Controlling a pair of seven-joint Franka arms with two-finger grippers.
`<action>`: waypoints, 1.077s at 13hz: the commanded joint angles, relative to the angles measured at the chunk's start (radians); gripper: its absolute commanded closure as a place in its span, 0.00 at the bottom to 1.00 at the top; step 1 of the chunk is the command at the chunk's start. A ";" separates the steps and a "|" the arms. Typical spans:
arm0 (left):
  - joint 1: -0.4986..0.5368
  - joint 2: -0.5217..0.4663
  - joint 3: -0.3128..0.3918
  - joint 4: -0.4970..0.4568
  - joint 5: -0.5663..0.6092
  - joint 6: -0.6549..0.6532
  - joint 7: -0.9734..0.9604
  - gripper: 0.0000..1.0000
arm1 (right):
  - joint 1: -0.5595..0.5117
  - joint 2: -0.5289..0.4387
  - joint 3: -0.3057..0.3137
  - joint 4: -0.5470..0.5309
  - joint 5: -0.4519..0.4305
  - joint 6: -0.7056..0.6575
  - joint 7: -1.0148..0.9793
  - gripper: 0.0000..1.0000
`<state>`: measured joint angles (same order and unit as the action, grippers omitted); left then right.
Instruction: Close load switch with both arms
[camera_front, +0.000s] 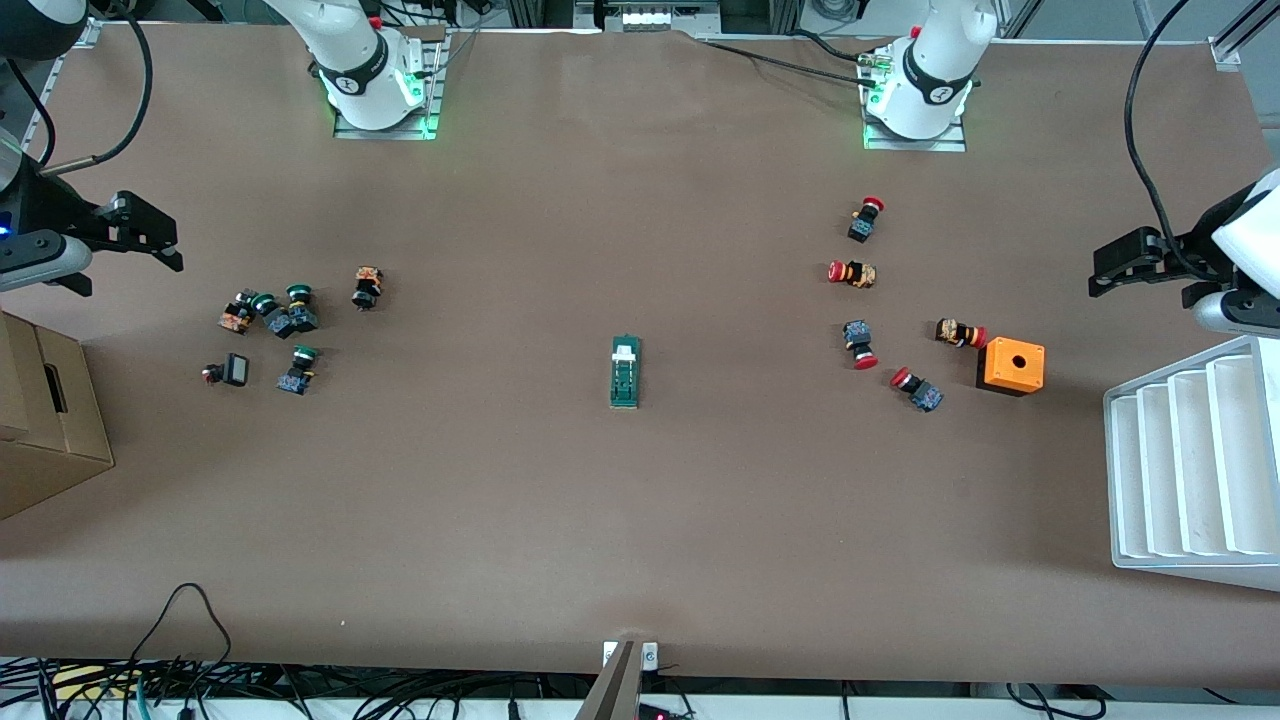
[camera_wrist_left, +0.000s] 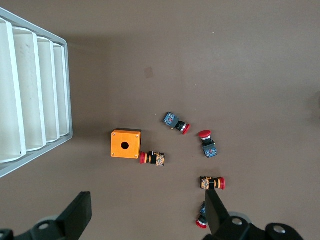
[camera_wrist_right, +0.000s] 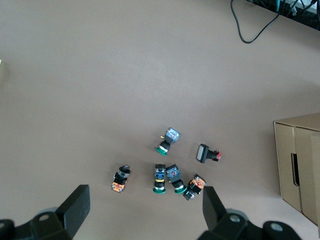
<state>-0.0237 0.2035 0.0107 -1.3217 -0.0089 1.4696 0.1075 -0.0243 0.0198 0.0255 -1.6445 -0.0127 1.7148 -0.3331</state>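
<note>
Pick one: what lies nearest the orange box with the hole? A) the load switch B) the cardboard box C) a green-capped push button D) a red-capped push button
D: a red-capped push button lies right beside the orange box, while the load switch sits alone mid-table.

Brown table (camera_front: 640, 520), cardboard box (camera_front: 45, 420)
</note>
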 joint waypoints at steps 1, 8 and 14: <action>0.008 0.001 0.002 0.007 -0.034 -0.002 0.026 0.00 | 0.000 0.003 0.004 0.012 -0.013 -0.024 0.012 0.00; 0.010 0.001 0.002 0.009 -0.034 -0.002 0.026 0.00 | 0.001 0.006 0.004 0.023 -0.015 -0.023 0.003 0.00; 0.008 0.001 0.002 0.009 -0.034 0.000 0.026 0.00 | 0.001 0.008 0.004 0.025 -0.015 -0.023 0.006 0.00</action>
<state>-0.0228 0.2035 0.0107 -1.3217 -0.0140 1.4696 0.1075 -0.0243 0.0197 0.0255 -1.6421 -0.0136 1.7094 -0.3331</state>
